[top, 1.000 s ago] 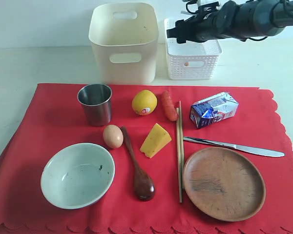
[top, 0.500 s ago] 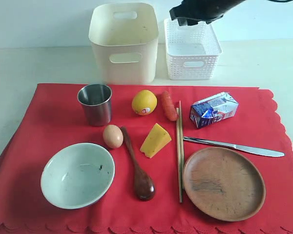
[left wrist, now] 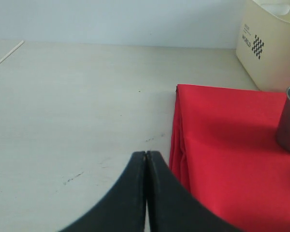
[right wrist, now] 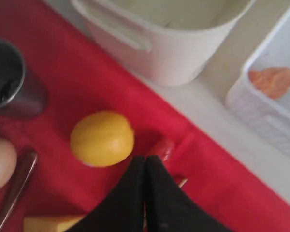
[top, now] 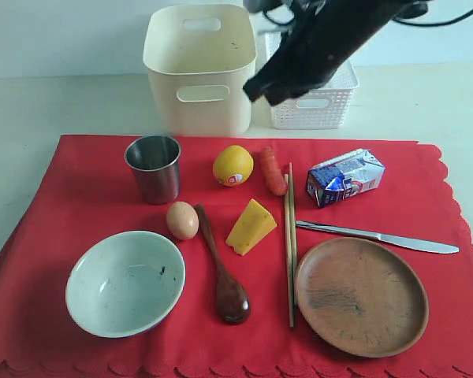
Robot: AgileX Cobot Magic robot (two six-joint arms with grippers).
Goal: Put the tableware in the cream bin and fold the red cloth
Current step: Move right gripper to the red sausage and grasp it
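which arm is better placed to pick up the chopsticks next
Right, probably. The right gripper is over the red cloth by the lemon, near the chopsticks; the left gripper sits shut over the table off the cloth's edge.

I see a bright red cloth [top: 79, 181] with a scalloped edge on a pale off-white surface [left wrist: 63, 121]. The cream bin [top: 199, 71] is plain apart from a small black checker mark [left wrist: 257, 46]; the basket [top: 331, 98] is white lattice. The cup [top: 153, 168] is steel grey, the bowl [top: 124, 282] pale green-white with dark specks, the spoon [top: 225, 276] dark brown, the plate [top: 361, 295] warm brown with grain. The lemon [top: 232, 165] is yellow, the carton [top: 344, 177] blue and white. The left claw [left wrist: 146, 159] and right claw [right wrist: 145, 162] look black to me.
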